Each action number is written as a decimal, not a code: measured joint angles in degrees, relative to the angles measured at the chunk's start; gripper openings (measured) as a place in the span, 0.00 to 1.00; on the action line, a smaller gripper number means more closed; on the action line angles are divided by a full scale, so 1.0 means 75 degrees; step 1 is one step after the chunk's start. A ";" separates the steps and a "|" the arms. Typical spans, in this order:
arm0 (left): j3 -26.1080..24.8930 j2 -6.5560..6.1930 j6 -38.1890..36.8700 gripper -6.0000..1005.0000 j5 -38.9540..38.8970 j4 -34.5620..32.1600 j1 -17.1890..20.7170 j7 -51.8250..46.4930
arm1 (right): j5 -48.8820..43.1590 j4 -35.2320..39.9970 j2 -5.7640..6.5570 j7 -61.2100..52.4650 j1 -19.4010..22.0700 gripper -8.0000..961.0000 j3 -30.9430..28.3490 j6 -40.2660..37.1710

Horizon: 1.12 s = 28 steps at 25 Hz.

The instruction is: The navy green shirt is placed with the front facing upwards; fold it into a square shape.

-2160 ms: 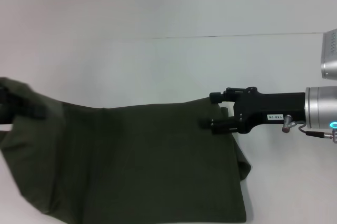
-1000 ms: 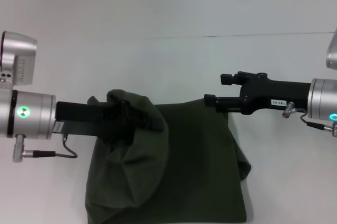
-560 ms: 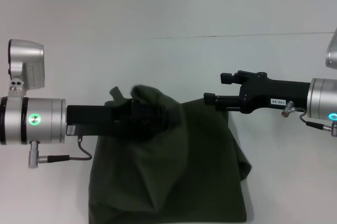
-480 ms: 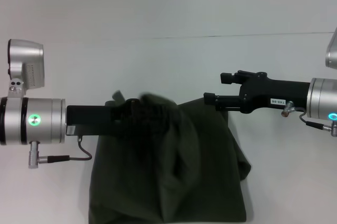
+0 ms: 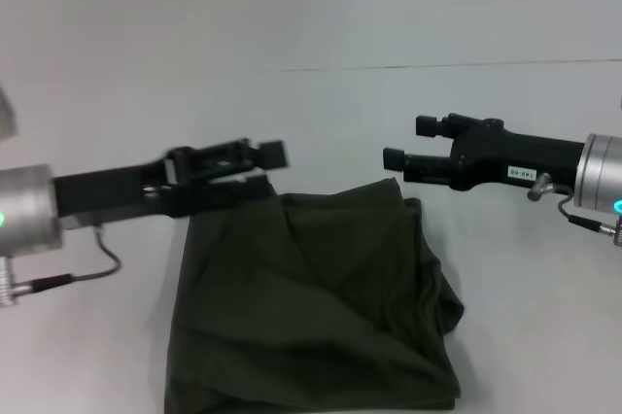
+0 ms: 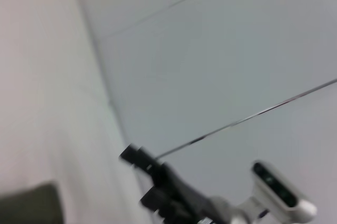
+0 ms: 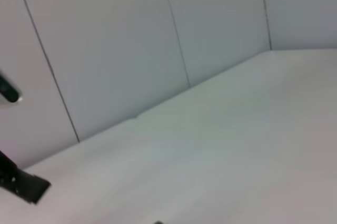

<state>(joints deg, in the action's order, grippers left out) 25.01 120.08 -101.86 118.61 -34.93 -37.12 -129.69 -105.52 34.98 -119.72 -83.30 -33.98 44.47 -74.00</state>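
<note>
While the shirt (image 5: 311,307) lies folded into a rough, rumpled block on the white table (image 5: 321,122), near my lower edge of the head view, I see both arms held clear above it. My left gripper (image 5: 267,169) reaches in from the left, just over the shirt's far left corner, fingers parted and holding nothing. My right gripper (image 5: 406,147) comes in from the right, above the far right corner, fingers also apart and empty (one sits higher than the other). A bare gap of table separates the two tips. The shirt's right side bulges in loose folds. In the left wrist view the right gripper (image 6: 138,174) shows farther off, with a corner of the shirt (image 6: 31,205) low in view
</note>
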 joint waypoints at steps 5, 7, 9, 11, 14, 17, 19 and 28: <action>0.0002 -0.0255 -0.0523 0.87 -0.0826 -0.0106 0.0587 0.1585 | 0.0281 0.0094 0.0030 -0.0314 0.0055 0.94 -0.0008 -0.0362; 0.0004 -0.0328 -0.0638 0.88 -0.0907 -0.0123 0.0810 0.2229 | 0.0295 0.0234 0.0052 -0.0513 0.0057 0.94 0.0016 -0.0727; 0.0006 -0.0378 -0.0744 0.90 -0.0935 -0.0139 0.1044 0.2914 | 0.0213 0.0425 0.0073 -0.0758 0.0019 0.94 0.0082 -0.1133; 0.0007 -0.0404 -0.0835 0.91 -0.0943 -0.0163 0.1294 0.3603 | 0.0063 0.0662 0.0085 -0.1063 -0.0043 0.94 0.0212 -0.1495; 0.0010 -0.0406 -0.1024 0.90 -0.0946 -0.0231 0.1646 0.4672 | -0.0230 0.1247 0.0090 -0.1904 -0.0200 0.94 0.0720 -0.1791; -0.0004 -0.0292 -0.1152 0.90 -0.0955 -0.0464 0.2039 0.5742 | -0.0740 0.1993 0.0085 -0.3140 -0.0483 0.94 0.1272 -0.1826; -0.0009 -0.0226 -0.1091 0.90 -0.0953 -0.0637 0.2230 0.6056 | -0.1222 0.2513 0.0096 -0.4320 -0.0830 0.94 0.1668 -0.1894; -0.0307 -0.0071 -0.1170 0.90 -0.0867 -0.1010 0.3019 0.8007 | -0.3445 0.3748 -0.0049 -0.7944 -0.2624 0.93 0.3157 -0.2992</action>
<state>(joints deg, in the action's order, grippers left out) 22.71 119.55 -110.63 112.11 -42.51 -14.48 -69.63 -131.36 63.09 -120.09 -142.88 -53.66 68.15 -96.44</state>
